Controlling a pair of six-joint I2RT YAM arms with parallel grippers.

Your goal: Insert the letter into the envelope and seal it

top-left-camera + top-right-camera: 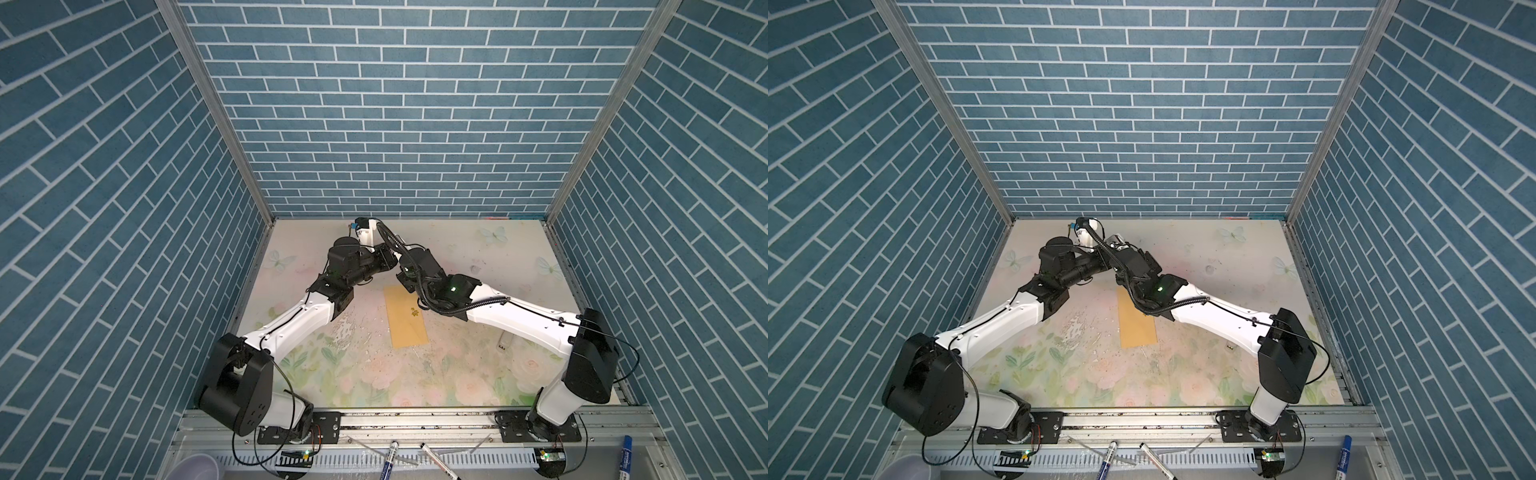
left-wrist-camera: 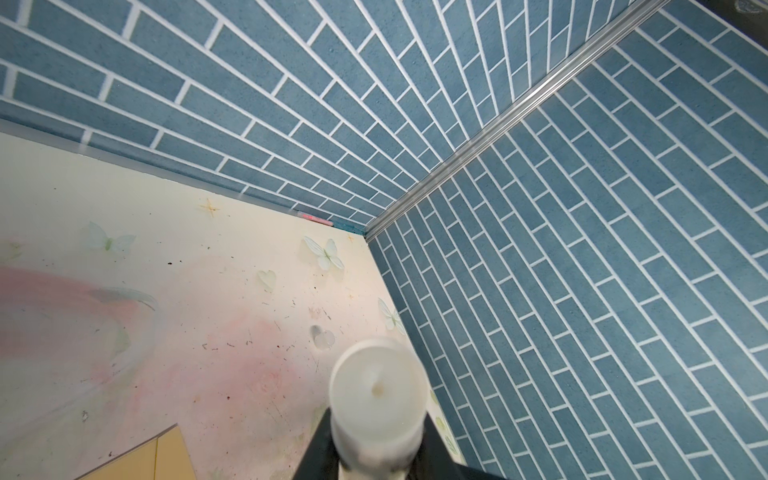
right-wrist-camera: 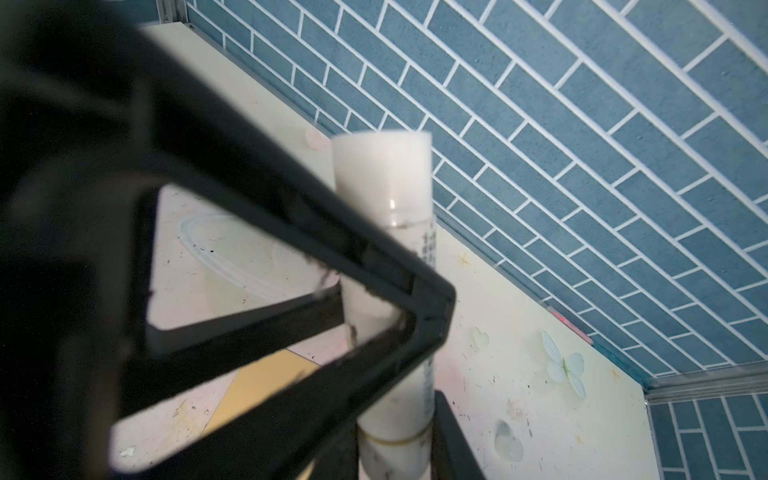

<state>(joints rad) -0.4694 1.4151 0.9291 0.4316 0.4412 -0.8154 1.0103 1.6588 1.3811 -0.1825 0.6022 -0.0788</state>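
Note:
The golden-tan envelope (image 1: 405, 318) (image 1: 1136, 324) lies flat mid-table with its small dark emblem (image 1: 413, 312) up; its corner also shows in the wrist views (image 2: 141, 457) (image 3: 257, 382). The letter does not show in any view. Both grippers meet in the air just beyond the envelope's far end, each shut on the same white glue stick (image 3: 382, 187) (image 2: 378, 386). My right gripper (image 3: 395, 453) clamps the stick's ringed lower end. My left gripper (image 2: 376, 436) clamps its middle, and the left fingers (image 3: 390, 270) cross the tube in the right wrist view.
Blue brick walls close in three sides. A small white object (image 1: 504, 341) lies on the table under the right arm. Markers (image 1: 388, 461) (image 1: 750, 455) and a translucent cup (image 1: 195, 467) sit below the front rail. A pink strip (image 2: 314, 218) lies by the back wall.

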